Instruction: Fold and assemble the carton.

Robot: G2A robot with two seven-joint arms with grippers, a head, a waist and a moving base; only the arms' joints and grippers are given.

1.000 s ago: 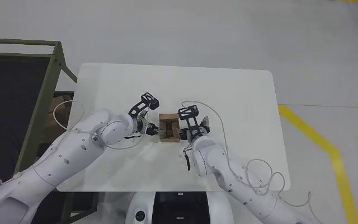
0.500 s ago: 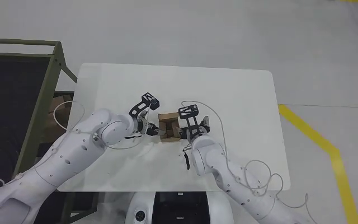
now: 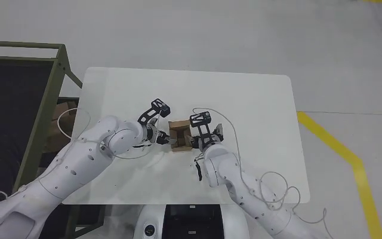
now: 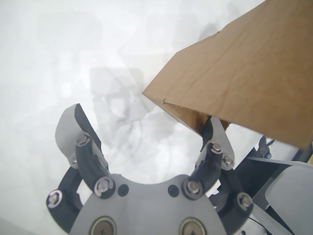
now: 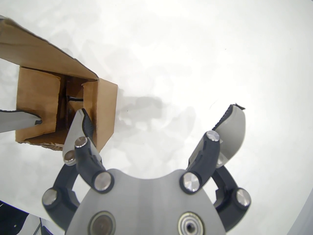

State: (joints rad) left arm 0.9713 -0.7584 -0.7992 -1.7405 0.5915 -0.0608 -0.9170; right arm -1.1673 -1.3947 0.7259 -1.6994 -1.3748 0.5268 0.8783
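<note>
The carton [image 3: 178,128] (flaps open) is entered by one finger each of the wide-spread left tool [image 4: 143,116] and right tool [image 5: 159,111]

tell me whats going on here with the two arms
A two-armed robot is working on a small brown carton in the middle of a white table. The left pincer and right pincer are both open, one at each side of the carton, each with one finger reaching into its open end against the inner flaps. The carton is not closed yet.
</note>
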